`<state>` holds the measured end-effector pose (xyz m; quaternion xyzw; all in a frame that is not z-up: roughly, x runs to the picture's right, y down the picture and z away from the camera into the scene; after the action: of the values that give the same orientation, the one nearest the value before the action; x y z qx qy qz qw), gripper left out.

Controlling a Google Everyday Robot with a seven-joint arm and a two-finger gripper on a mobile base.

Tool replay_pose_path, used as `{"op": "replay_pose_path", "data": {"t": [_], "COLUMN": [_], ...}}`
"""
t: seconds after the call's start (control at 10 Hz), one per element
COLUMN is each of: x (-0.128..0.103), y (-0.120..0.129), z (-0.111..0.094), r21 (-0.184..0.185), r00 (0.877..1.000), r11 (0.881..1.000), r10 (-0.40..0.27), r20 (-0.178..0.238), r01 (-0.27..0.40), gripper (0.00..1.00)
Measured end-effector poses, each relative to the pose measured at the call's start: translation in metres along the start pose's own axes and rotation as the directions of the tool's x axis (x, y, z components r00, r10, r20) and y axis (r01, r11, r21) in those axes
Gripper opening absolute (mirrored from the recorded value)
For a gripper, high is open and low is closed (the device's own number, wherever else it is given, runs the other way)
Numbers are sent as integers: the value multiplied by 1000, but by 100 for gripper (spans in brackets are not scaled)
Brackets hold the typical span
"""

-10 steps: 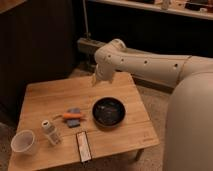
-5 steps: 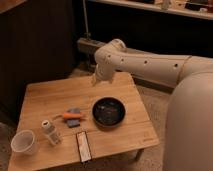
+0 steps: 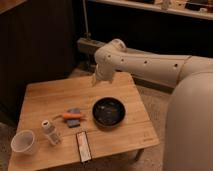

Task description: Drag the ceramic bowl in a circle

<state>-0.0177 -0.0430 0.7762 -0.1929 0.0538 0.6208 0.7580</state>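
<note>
The ceramic bowl [image 3: 108,111] is wide, shallow and glossy black. It sits on the right half of the wooden table [image 3: 45,97], about midway from front to back. My gripper [image 3: 96,79] hangs from the white arm above the table's back middle, behind and a little left of the bowl, apart from it. It holds nothing that I can see.
A white cup [image 3: 23,142] stands at the front left corner. A small bottle [image 3: 49,132] stands next to it. An orange-handled tool [image 3: 73,116] on a dark pad lies left of the bowl. A flat pale bar [image 3: 83,146] lies at the front edge. My white body [image 3: 190,130] fills the right.
</note>
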Motion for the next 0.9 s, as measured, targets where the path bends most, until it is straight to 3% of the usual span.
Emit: {"op": "replay_pose_path", "data": {"t": [0.2,0.4,0.6,0.7,0.9], "x": [11,35,56,71,89], "y": [-9,-36,-61,-76,-92], "z": [7,17,21,26,40], "r21": [16,18,-16,-57,-99], "r00": [1000,996,990,983,969], "r11": [1000,998,994,987,974], "r10": [13,61,107,140,187], "r20": [-22,-63,-93,-116,-158], "r01": [-13,-60,-109,-148,-204], "gripper": [62,62,62,62,62]}}
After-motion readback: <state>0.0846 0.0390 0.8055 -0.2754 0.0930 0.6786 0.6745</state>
